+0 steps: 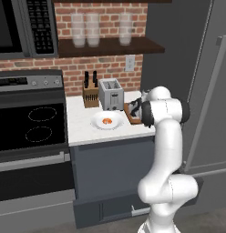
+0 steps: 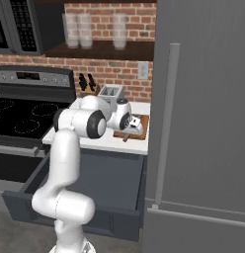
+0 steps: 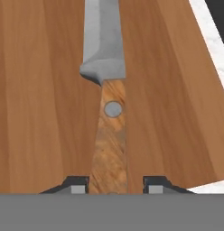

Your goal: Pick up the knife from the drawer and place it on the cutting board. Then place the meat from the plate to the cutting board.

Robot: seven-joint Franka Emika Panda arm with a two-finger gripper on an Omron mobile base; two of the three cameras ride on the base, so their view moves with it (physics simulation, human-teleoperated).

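The claw [image 3: 113, 189] hangs low over the cutting board [image 3: 46, 103], its tips standing apart either side of the knife [image 3: 110, 113] handle with a gap visible on each side. The knife lies flat on the board, its long axis running straight away from the claw, blade farthest. The meat [image 1: 106, 121] sits on the plate [image 1: 97, 124], just beside the board on the worktop [image 1: 83, 132], so the next reach likely goes that way.

Red brick wall [image 1: 105, 18], dark shelf [image 1: 110, 45], black stove [image 1: 28, 123], white counter [image 1: 80, 127], grey fridge [image 2: 203, 123].
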